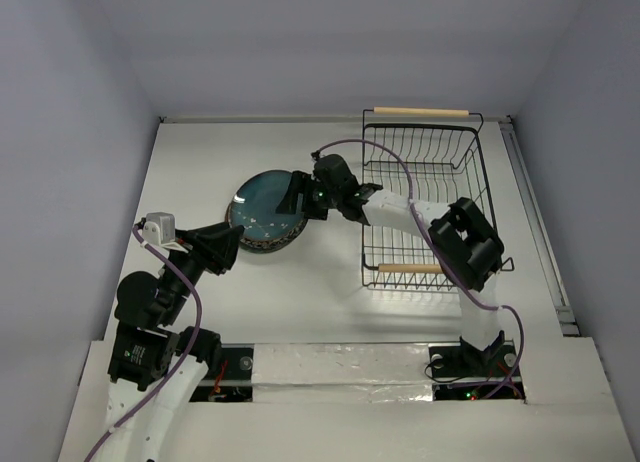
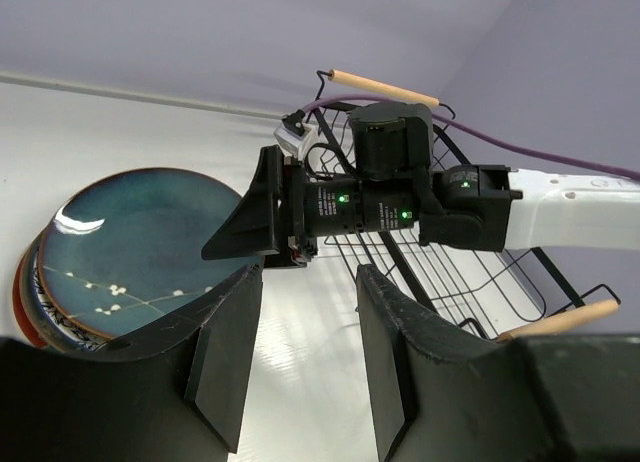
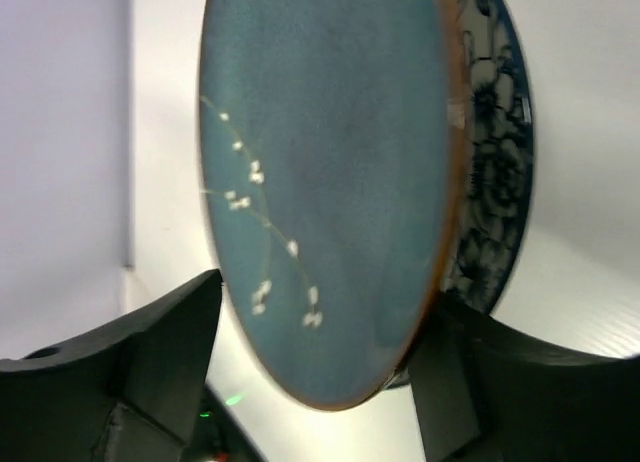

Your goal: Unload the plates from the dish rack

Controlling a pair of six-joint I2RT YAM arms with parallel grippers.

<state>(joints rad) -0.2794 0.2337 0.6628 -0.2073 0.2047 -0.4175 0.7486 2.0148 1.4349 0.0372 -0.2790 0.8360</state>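
Jaws on left gripper (image 2: 308,277) are standing spread, gripping nothing, just left of plates (image 1: 265,214). These are lying stacked on table (image 1: 200,162), teal plate (image 1: 262,202) on top. Right gripper (image 1: 297,195) is straddling its right rim, fingers (image 3: 160,362) spread wide; contact unclear. Dish rack (image 1: 430,162) is sitting just right of them.

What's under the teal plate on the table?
A white plate with blue flowers, rim showing, and a reddish rim lower down. Their middles are covered by the teal plate.
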